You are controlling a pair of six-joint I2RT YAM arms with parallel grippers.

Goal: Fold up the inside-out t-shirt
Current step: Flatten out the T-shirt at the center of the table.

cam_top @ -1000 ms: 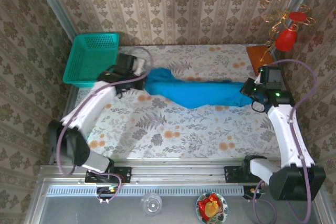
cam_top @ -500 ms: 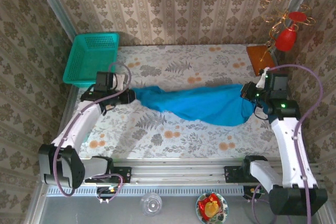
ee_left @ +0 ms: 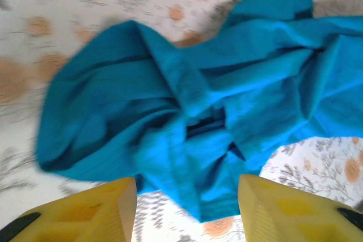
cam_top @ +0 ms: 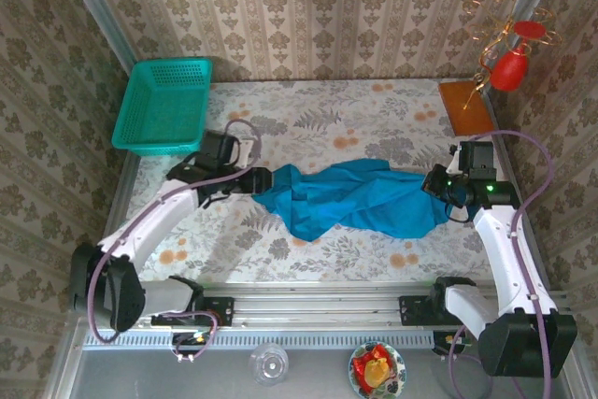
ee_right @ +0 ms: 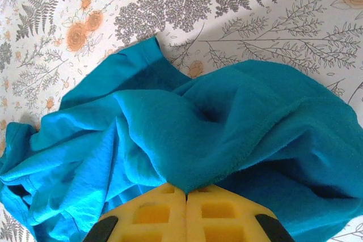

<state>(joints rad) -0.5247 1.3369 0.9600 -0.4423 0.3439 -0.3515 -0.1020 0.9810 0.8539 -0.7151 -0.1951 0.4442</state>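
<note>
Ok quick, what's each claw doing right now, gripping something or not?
Left claw: open, holding nothing; the t-shirt lies just ahead of it.
Right claw: closed, pinching a fold of the t-shirt.

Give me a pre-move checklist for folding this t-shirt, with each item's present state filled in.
1. Right gripper shut on the t-shirt: ok, cloth is pinched at its tips.
2. Left gripper open, fingers apart: ok.
3. T-shirt spread flat: not ok, it lies bunched and creased.
4. T-shirt partly on the table, apart from the basket: ok.
5. Which side of the t-shirt faces out: cannot tell.
</note>
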